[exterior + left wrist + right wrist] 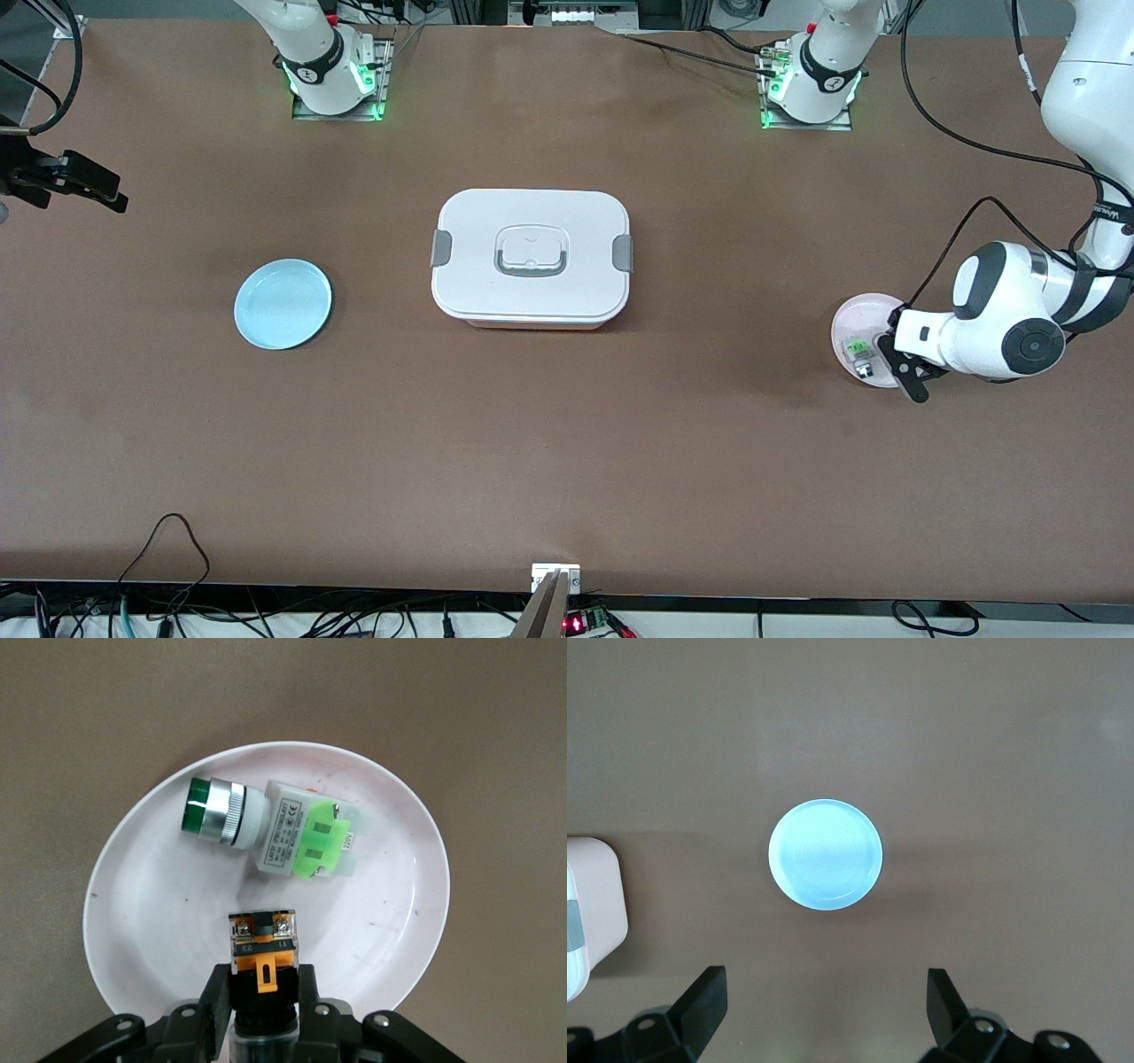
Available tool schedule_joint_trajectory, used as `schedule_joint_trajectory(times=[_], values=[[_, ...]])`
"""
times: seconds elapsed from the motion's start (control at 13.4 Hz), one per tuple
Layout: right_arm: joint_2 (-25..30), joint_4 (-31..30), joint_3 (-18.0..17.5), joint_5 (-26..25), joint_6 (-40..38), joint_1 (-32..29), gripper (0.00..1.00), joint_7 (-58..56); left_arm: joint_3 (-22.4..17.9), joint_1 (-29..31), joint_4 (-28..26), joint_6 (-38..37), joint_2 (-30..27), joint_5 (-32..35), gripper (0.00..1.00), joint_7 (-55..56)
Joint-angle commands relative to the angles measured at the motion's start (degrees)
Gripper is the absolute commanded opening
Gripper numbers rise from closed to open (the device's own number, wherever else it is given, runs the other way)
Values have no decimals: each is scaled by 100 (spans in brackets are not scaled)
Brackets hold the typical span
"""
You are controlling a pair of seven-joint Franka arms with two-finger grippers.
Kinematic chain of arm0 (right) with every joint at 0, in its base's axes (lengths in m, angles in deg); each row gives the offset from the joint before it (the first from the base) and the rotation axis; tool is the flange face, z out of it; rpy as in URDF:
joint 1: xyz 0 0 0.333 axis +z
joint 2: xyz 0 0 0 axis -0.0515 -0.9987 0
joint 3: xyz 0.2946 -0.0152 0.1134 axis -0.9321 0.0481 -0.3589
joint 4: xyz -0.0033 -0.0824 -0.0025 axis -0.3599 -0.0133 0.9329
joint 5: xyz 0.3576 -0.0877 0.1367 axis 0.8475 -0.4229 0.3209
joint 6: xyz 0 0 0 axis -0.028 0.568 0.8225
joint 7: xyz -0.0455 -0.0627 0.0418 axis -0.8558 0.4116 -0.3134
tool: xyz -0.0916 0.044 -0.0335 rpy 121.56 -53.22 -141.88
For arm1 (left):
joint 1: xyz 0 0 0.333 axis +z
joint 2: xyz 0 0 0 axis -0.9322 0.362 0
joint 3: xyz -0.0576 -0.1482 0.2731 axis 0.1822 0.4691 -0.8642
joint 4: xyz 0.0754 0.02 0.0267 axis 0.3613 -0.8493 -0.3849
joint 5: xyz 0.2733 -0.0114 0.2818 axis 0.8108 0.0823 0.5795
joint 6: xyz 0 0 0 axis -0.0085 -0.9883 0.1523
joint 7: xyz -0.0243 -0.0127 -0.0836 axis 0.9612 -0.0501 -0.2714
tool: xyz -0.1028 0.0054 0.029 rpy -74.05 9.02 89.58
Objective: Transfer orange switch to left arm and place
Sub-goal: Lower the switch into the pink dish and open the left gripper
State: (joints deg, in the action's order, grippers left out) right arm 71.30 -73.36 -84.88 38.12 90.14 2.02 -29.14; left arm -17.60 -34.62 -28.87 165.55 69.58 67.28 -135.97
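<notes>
I see the left claw [263, 992] letting go of the orange switch [263, 954], low over the pink plate [159, 904] at the left arm's end of the table [709, 461]. Right claw [824, 1010] waits spread apart high above the blue plate [825, 853]. Box [532, 257] sits between plates.

Setting: robotics lab, test bench. Evidence: two arms [1001, 319] bolted to metal base plates [341, 106] with green status lights; wide brown table [567, 443]; loose cables [168, 549] along its edge; small circuit board [585, 620] with red LED; bench props limited to box [532, 257], blue plate [283, 304], pink plate [850, 323], two switches.
</notes>
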Motion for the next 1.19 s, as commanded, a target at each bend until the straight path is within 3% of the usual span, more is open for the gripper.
schedule_joint_trajectory(times=[0.0,0.52,0.75,1.12], values=[[92,70,13,84,-79,22,100,-48,50,56,-1,37,1,146,100,-175],[92,79,31,101,-141,23,100,-13,181,30,183,-383,-183,41,100,53],[93,79,22,101,-141,23,100,-5,725,30,727,-1506,-254,-47,100,903],[92,79,22,101,-141,23,100,-13,1472,39,1527,-2756,-385,-117,100,2337]])
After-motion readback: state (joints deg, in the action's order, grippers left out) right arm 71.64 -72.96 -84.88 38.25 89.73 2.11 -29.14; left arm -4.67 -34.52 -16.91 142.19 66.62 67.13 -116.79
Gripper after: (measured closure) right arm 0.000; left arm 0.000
